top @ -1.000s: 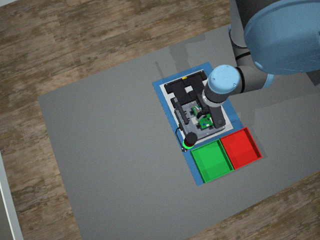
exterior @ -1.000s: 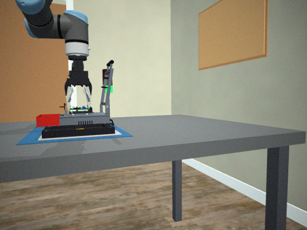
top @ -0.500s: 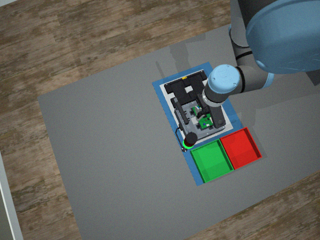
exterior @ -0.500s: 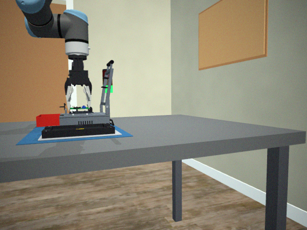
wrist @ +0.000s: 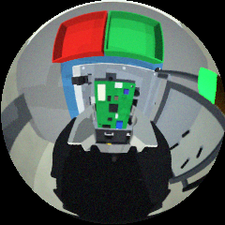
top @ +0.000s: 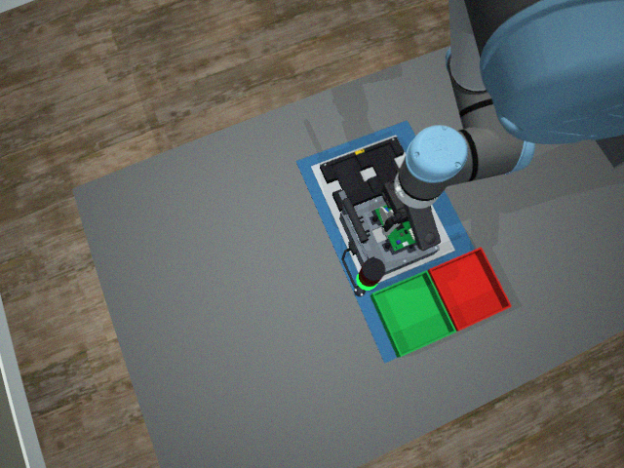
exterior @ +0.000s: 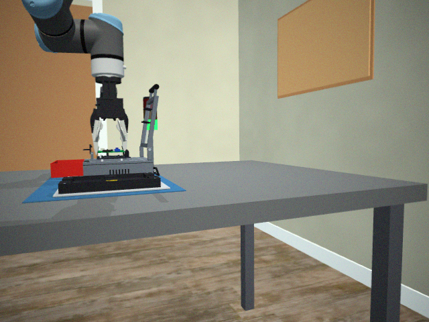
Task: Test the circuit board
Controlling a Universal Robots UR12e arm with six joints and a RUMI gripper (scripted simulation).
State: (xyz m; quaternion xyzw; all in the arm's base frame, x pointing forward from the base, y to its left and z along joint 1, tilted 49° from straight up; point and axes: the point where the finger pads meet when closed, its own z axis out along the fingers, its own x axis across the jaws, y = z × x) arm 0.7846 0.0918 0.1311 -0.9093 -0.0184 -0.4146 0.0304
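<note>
The green circuit board (wrist: 113, 104) lies component side up, flat over the grey tester (top: 382, 236). I cannot tell if it rests on the bed or hangs just above it. My gripper (exterior: 110, 147) points straight down and is shut on the circuit board (exterior: 110, 151), one finger on each long side. The tester's lid (exterior: 149, 121) stands open, nearly upright. The signal light (exterior: 152, 123) glows green, and shows as a green ring in the overhead view (top: 367, 282). The green bin (top: 412, 312) and red bin (top: 469, 288) sit side by side just past the tester.
The black tray (top: 363, 163) lies on the blue mat behind the tester, under my arm's wrist. The open lid and its handle stand close beside my gripper. Both bins (wrist: 133, 37) (wrist: 81, 41) show no contents.
</note>
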